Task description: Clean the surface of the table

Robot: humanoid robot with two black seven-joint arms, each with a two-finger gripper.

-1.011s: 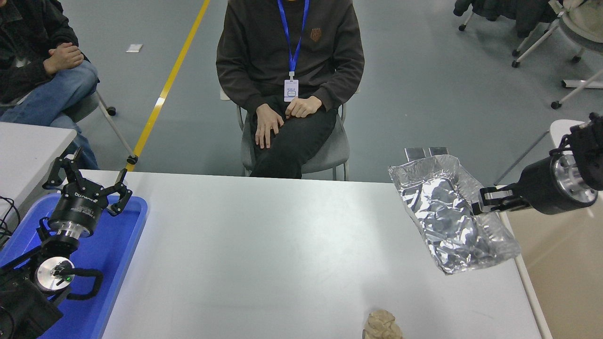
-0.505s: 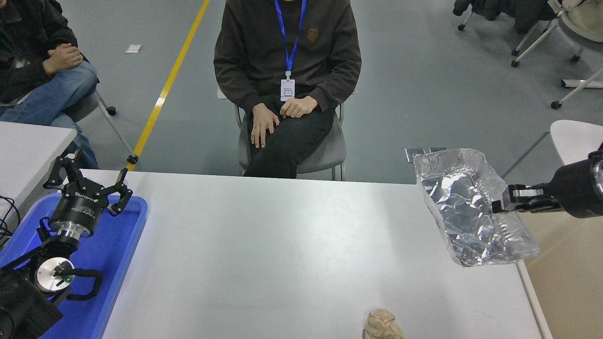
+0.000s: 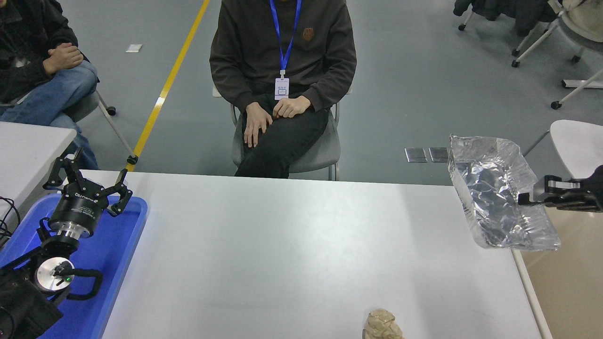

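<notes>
Table surface (image 3: 292,245) is being cleared: crumpled foil tray (image 3: 501,197), clamped by its rim in right gripper (image 3: 530,197), is being held past the table's right edge, presumably for binning; left gripper (image 3: 89,181) is being parked, spread, over blue tray (image 3: 118,249)

Silver crinkled foil tray (image 3: 501,202), blue plastic tray (image 3: 110,254), beige crumpled paper wad (image 3: 382,325), pale grey-white bench (image 3: 292,245).
</notes>
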